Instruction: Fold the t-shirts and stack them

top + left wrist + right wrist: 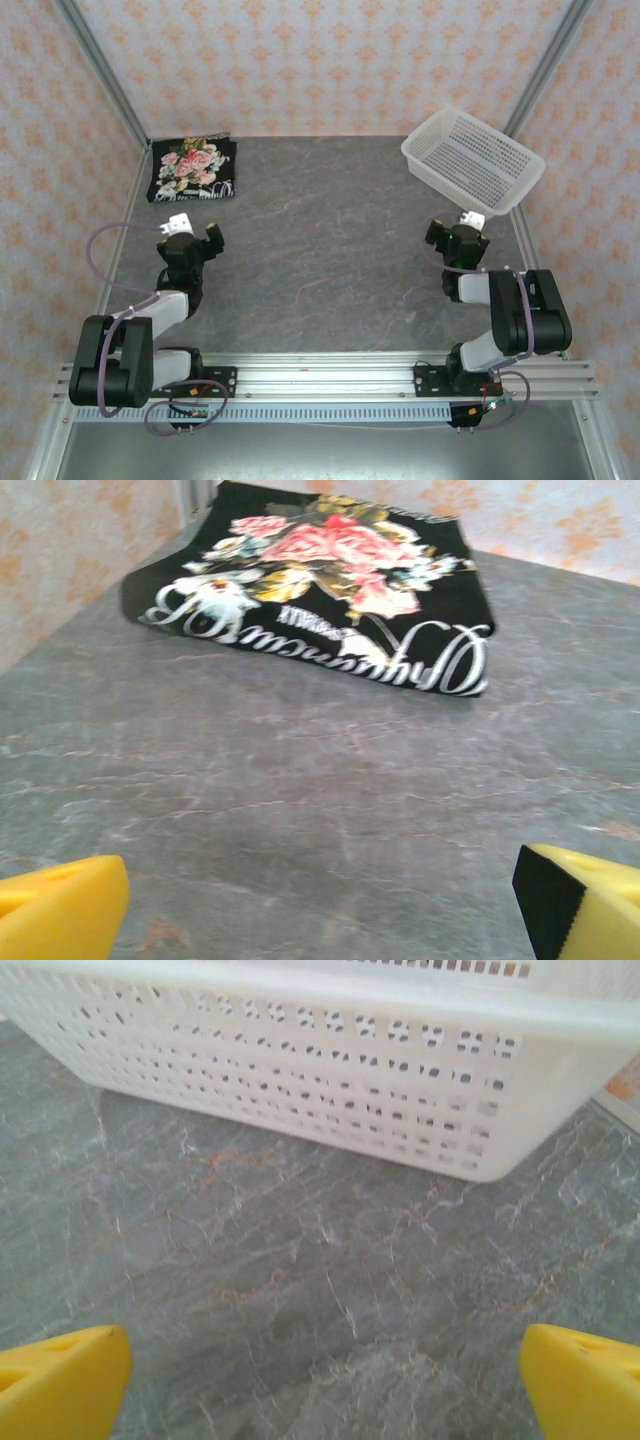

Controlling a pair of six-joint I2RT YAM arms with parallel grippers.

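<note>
Two claws: left gripper [190, 238] and right gripper [462, 232], both spread wide and holding nothing, low over the table [320, 270].
Ahead of left: t-shirt [193, 167], folded flat, rose print up, in the far left corner, apart from the fingers.
Ahead of right: basket [472, 160], near.
Handling: probably light, limp cloth that sags; best pinched through all layers at a folded edge.

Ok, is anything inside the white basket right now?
From the top view, the basket shows its bare perforated floor, with no shirt in it. The right wrist view sees its outer wall, which covers the inside. The folded t-shirt lies far left on the table.
</note>
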